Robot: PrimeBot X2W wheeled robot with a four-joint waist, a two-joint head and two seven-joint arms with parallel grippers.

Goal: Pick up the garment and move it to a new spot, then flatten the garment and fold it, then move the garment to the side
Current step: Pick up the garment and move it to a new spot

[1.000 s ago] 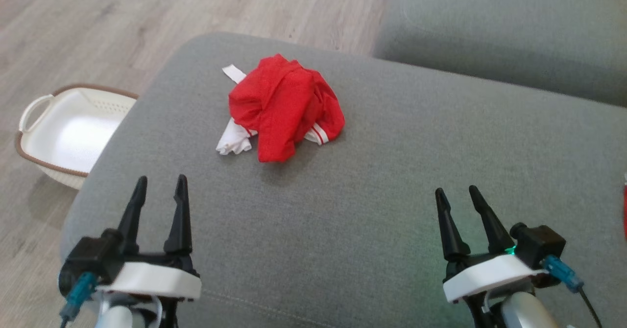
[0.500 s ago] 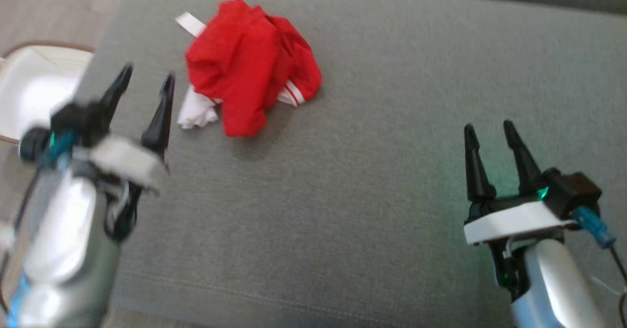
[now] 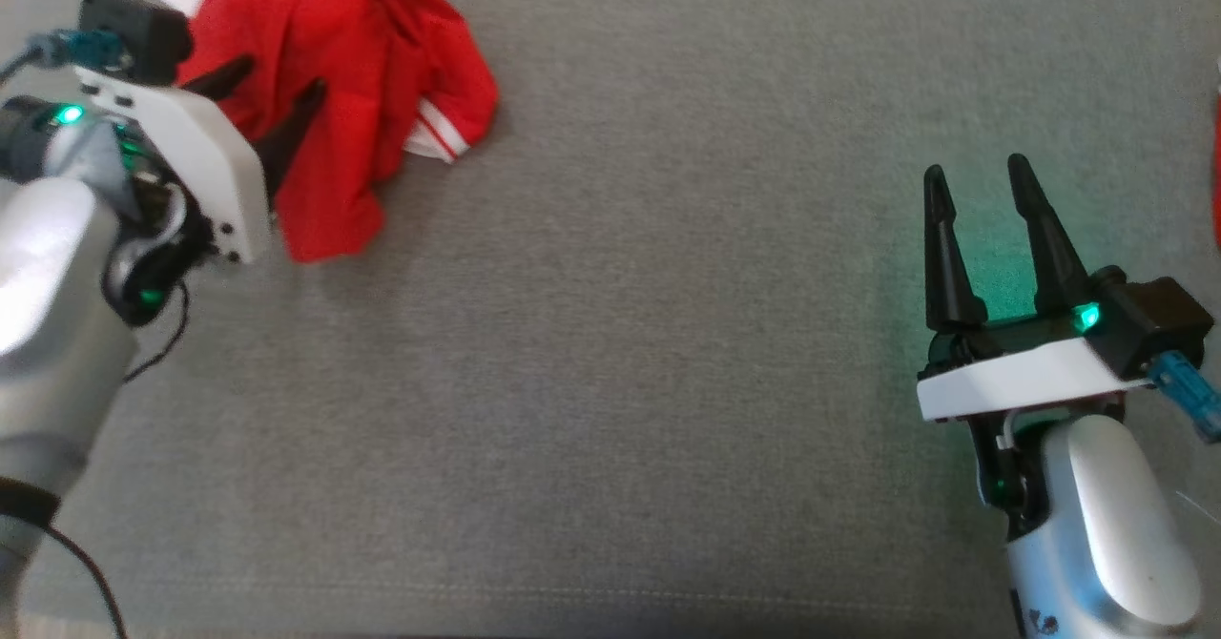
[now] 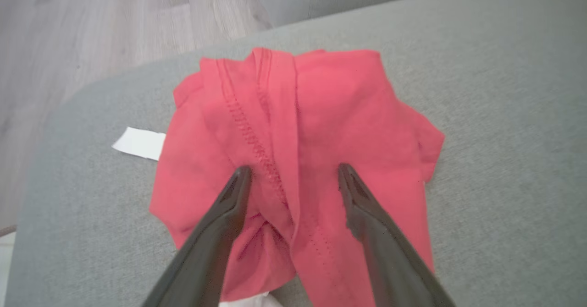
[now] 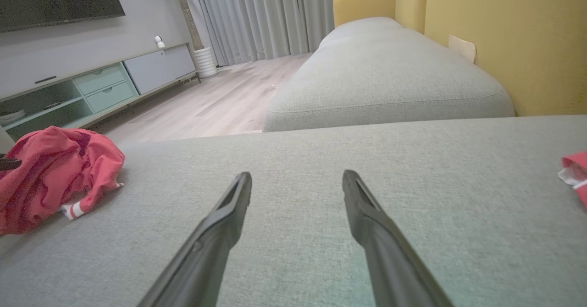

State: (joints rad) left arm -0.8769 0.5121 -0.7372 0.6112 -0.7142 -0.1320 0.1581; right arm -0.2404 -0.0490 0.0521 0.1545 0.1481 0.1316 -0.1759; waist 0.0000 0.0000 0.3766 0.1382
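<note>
Saw the left gripper point(image 4: 294, 168) with fingers point(image 4: 220, 220) spread wide and nothing clamped between them, tips poised over the middle of the crumpled red garment point(image 4: 321, 114). Could not tell whether the tips pressed the cloth or hung just above it. Made out, from the left wrist, a stitched seam point(image 4: 250, 133) running up the heap between the two tips, and a white tag point(image 4: 137, 143) poking out at the heap's left side. Picked up, beyond that, the rounded corner of the grey sofa cushion point(image 4: 504, 91) and wooden floor point(image 4: 91, 32) past it.

Found, from the head, a white-and-red striped cuff point(image 3: 437, 133) at the garment's near right edge, with the garment lying at the cushion's far left.

Saw the right gripper point(image 3: 975, 164) well apart from it, over bare cushion at the right, fingers point(image 3: 944, 257) likewise wide and empty. Caught, along those fingers from the right wrist, the garment low at the left edge and another scrap of red cloth point(image 5: 575, 169) at the right edge. Took in the room farther out: a second cushion point(image 5: 390, 82), a yellow backrest point(image 5: 504, 46), pale curtains point(image 5: 266, 13) and a low cabinet point(image 5: 91, 82).
</note>
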